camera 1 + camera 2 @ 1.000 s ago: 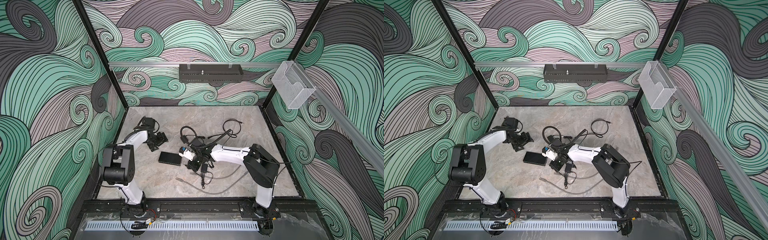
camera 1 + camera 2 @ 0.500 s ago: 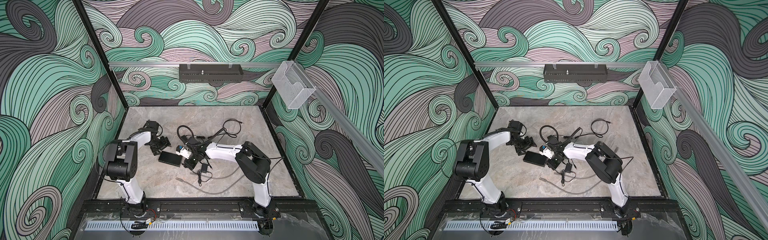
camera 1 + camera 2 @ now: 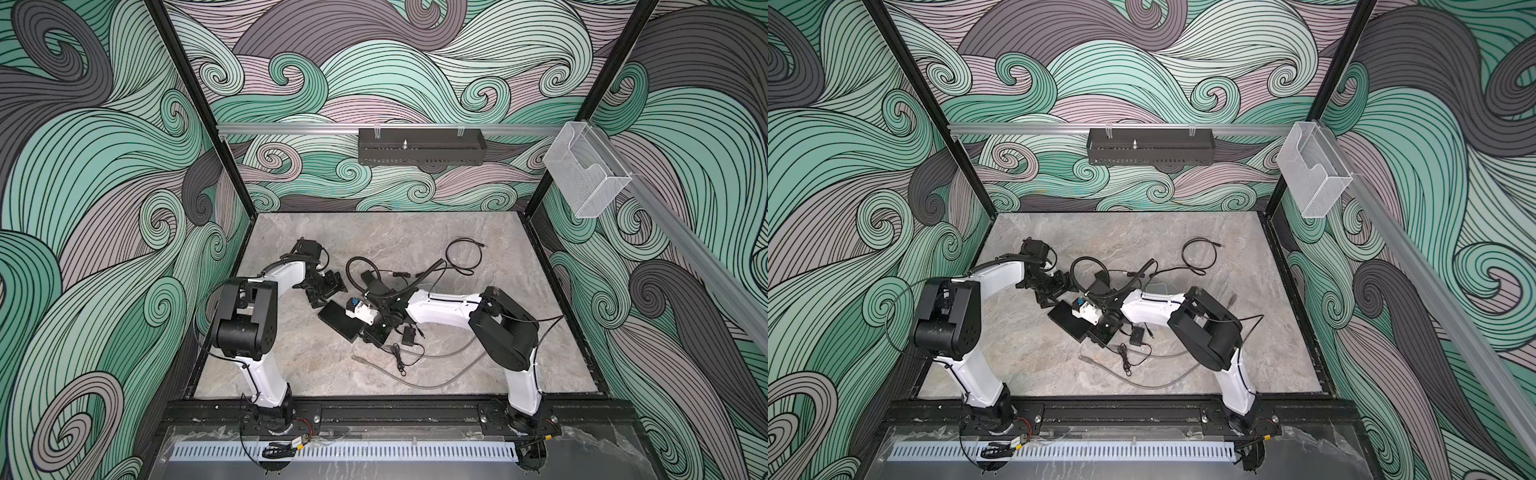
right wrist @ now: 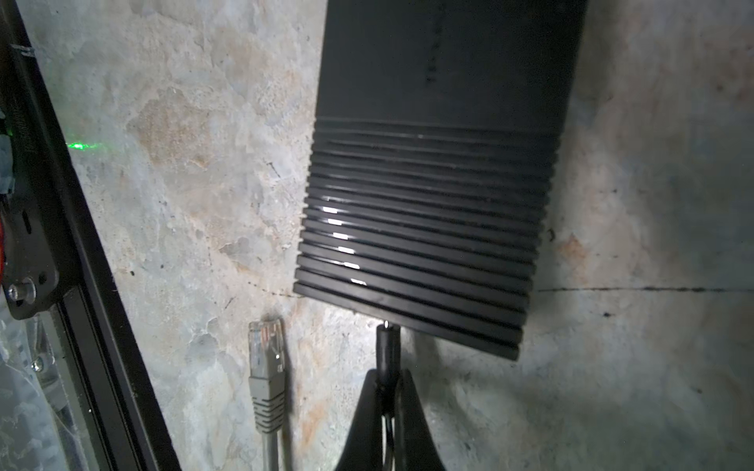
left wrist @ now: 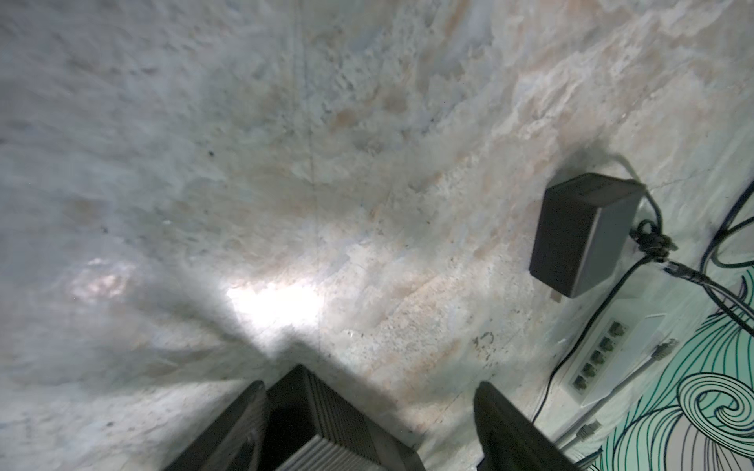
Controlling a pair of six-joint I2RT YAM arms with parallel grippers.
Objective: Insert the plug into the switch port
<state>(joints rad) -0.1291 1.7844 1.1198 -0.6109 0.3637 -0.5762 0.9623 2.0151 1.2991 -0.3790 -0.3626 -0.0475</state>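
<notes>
R wrist view only: right gripper (image 4: 387,379) fingers clamped on plug (image 4: 385,342). Plug tip is at ribbed edge of switch (image 4: 428,183); seated or not, can't tell. Grey network cable (image 4: 265,379) lies loose just beside, near frame rail (image 4: 102,326).

L wrist view only: left gripper (image 5: 369,387) fingers apart, straddling switch corner, contact unclear. Power brick (image 5: 583,236) and white port box (image 5: 608,363) lie beyond.

Both top views: switch sits mid-table (image 3: 291,374), with bare room toward front.
</notes>
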